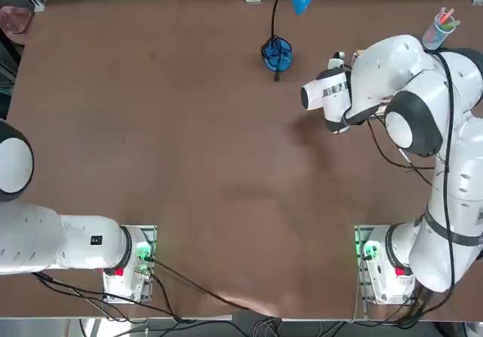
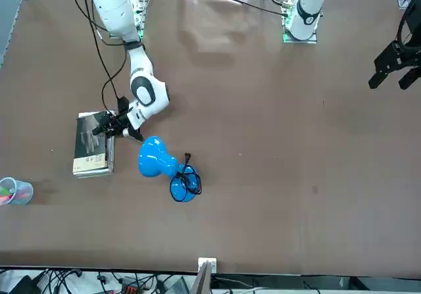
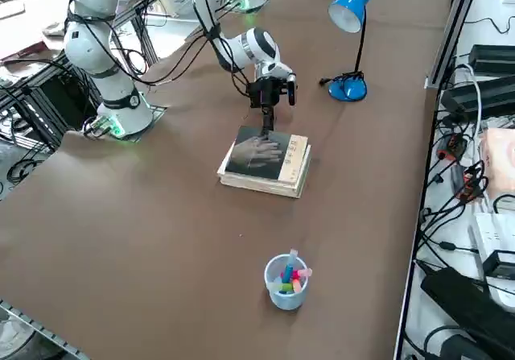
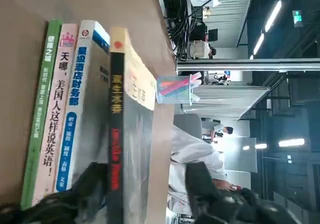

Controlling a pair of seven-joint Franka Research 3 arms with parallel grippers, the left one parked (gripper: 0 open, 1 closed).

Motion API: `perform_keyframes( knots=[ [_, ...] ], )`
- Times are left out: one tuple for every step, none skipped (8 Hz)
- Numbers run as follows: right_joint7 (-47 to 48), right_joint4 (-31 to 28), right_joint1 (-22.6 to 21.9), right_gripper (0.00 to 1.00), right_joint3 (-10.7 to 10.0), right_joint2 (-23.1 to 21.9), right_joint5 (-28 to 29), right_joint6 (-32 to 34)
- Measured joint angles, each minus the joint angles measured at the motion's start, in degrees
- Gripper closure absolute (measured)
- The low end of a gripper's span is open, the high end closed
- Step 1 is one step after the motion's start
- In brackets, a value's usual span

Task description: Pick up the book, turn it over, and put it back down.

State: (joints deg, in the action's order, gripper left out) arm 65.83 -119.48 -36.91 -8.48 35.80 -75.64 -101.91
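Brown tabletop [image 3: 161, 255] was topped by stacked books [image 3: 259, 184], the right gripper [image 3: 267, 124] opened beside them.
“天哪,美国人这样说英语!” was shown on a pink spine [image 4: 56, 114] by the wrist view; overhead, the stack was hidden.

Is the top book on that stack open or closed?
Closed: the top book is tilted, its cover down over the pages, and the wrist view shows cover and spine together, with no pages spread.

Cup [image 3: 282, 290] near stacked books [image 3: 261, 184]
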Motion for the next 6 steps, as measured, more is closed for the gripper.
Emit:
perform_keyframes(
  knots=[
    [0.4,0.2,-0.1,0.00,0.0,0.0,0.0,0.4],
    [0.7,0.3,-0.1,0.00,0.0,-0.2,0.0,0.8],
    [1.0,0.4,-0.1,0.00,0.0,-0.5,0.0,0.9],
    [1.1,0.4,0.1,0.00,0.0,-1.1,0.0,0.7],
    [1.3,0.2,0.3,0.00,-0.1,-1.9,0.1,-0.3],
    [1.9,-0.2,0.7,0.00,-0.2,-3.0,0.3,-2.7]
  ],
)
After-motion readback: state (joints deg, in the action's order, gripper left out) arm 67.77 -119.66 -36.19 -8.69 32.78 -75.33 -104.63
